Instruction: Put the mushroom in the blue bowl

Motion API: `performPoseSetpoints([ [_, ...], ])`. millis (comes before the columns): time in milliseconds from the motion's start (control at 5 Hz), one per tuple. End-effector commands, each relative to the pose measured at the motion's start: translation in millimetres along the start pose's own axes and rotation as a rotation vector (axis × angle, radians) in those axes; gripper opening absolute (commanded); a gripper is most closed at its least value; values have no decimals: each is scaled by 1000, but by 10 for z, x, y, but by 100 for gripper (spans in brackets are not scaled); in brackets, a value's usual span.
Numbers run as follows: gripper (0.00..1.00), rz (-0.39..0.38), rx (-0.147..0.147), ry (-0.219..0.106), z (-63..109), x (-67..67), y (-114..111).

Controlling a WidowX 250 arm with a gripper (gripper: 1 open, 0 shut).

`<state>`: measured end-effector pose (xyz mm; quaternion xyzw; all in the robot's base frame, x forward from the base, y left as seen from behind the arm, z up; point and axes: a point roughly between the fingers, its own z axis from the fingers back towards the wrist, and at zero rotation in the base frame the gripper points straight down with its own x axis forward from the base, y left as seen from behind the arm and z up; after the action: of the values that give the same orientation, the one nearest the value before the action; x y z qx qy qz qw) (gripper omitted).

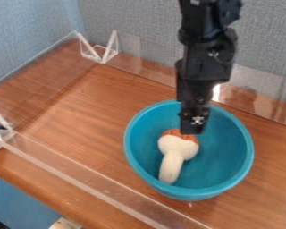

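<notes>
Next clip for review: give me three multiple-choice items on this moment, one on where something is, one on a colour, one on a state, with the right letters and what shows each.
1. Where is the mushroom?
A. On the wooden table beside the bowl
B. Lying inside the blue bowl
C. Held up in the air above the bowl

2. What colour is the mushroom's cap?
A. Orange-brown
B. Bright green
C. Dark purple

3. What state is the gripper in?
A. Shut on the mushroom
B. Shut on the bowl's rim
C. Open, holding nothing

Key: 1 B, the mushroom lies on its side on the bowl's floor, stem towards the near wall. 2 A, the cap next to the gripper's tip is orange-brown against the cream stem. 3 C, the gripper points down over the bowl with nothing clamped in it, the mushroom resting below.
</notes>
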<state>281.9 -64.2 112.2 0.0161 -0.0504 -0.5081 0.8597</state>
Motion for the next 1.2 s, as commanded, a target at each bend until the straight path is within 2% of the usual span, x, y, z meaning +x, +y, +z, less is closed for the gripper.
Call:
performPoseSetpoints([
  [0, 100, -11, 29, -11, 20, -42, 77],
  [200, 100, -16, 30, -4, -21, -124, 107],
  [800, 100, 92, 33, 27, 10, 21, 72],
  [1000, 100, 99, 32, 35, -22, 104, 111],
])
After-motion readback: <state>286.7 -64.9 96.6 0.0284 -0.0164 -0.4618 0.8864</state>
